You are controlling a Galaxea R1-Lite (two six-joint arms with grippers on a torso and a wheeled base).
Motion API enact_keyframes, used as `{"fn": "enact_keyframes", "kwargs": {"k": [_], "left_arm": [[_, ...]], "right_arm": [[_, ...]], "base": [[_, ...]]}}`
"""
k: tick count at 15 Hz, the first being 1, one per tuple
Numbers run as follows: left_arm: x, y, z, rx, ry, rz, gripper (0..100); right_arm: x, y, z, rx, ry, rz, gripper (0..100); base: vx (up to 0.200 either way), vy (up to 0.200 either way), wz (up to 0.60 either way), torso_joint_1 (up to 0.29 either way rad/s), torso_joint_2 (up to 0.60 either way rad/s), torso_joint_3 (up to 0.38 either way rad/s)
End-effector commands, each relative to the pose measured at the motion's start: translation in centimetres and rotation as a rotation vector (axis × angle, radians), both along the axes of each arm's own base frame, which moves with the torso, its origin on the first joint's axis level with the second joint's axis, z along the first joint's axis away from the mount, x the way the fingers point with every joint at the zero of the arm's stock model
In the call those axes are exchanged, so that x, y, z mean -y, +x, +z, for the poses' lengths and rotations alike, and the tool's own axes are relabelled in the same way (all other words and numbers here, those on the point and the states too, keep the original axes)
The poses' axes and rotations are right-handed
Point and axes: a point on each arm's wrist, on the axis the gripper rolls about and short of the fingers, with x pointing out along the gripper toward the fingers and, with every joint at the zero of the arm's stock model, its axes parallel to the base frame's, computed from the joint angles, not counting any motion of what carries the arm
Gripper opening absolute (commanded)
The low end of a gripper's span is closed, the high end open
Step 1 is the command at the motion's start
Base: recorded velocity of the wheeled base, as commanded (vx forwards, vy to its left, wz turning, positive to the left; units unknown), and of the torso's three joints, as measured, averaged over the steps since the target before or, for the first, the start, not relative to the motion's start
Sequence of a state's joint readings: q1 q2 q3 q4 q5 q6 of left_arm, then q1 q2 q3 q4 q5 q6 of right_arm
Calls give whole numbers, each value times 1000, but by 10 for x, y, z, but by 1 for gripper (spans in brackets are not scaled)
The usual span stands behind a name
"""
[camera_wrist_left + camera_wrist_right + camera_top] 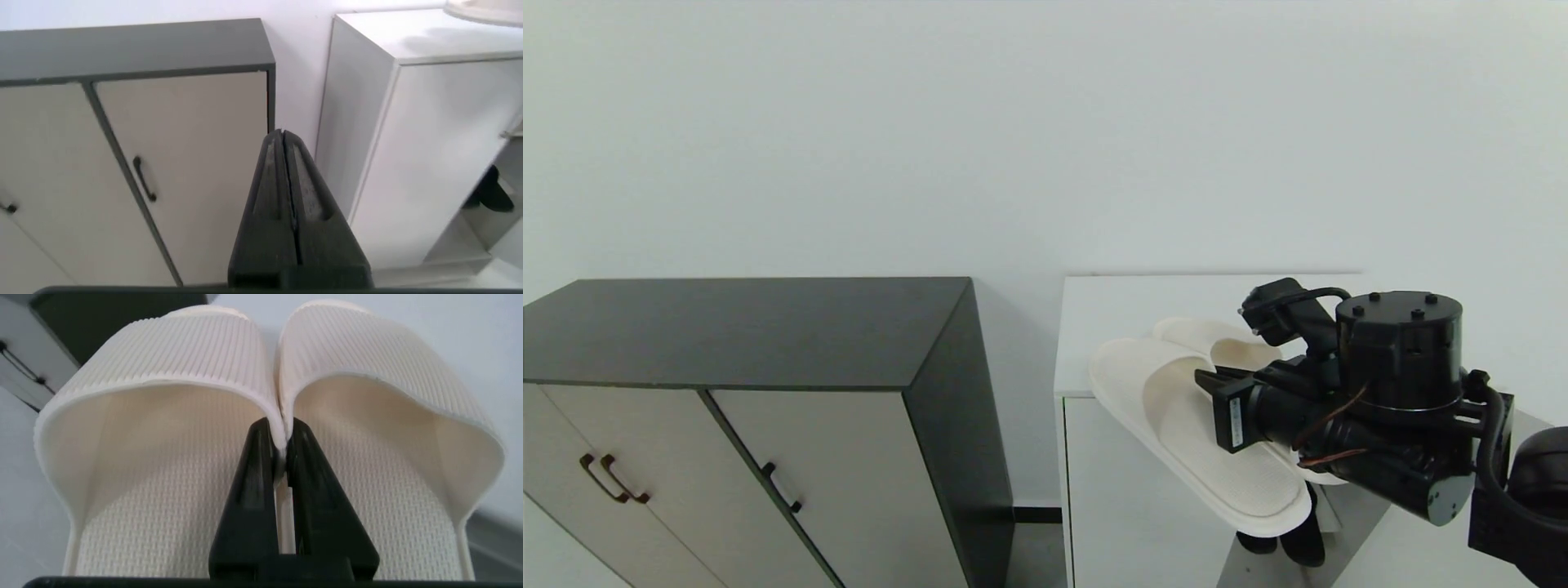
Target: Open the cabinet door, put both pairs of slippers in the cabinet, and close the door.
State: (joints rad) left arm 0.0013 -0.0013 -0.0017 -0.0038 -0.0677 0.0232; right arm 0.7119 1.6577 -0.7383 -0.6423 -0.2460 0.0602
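A cream pair of slippers [1176, 408] hangs tilted past the front edge of the white cabinet [1127, 310], toes up over its top. My right gripper [1213, 380] is shut on the slippers [163, 416], pinching the two inner strap edges together between its fingers [255, 482]. The dark-topped cabinet [743, 327] stands to the left with its beige doors closed. Its right door handle [780, 487] faces my left gripper [284, 135], which is shut on nothing in front of that door [188, 163].
A narrow gap separates the two cabinets. Two dark shoe-like things [1303, 539] sit low inside the white cabinet [392, 33], below the hanging slippers; one dark thing [494, 189] lies in an open lower space. A pair of handles [605, 478] marks the left doors.
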Motion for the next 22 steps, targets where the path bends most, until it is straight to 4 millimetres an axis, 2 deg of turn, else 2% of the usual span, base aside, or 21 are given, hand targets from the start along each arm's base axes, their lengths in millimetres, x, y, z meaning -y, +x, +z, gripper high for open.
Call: {"fn": "enact_keyframes", "kwargs": {"k": [1,5,18,22], "left_arm": [[0,0,0,-1,0,-1,0],[0,0,0,-1,0,-1,0],[0,0,0,-1,-2,0,0],[0,0,0,-1,-2,0,0]], "right_arm": [[0,0,-1,-2,-3,-1,0],[0,1,-1,-1,-6,-7,0],[0,0,-1,1,-3,-8,0],[0,0,0,1,-3,-8,0]], "base": [[-200,0,0,7,2,2],[-200,0,0,6,4,2],[0,0,0,0,0,0],[0,-200,0,1,2,1]]}}
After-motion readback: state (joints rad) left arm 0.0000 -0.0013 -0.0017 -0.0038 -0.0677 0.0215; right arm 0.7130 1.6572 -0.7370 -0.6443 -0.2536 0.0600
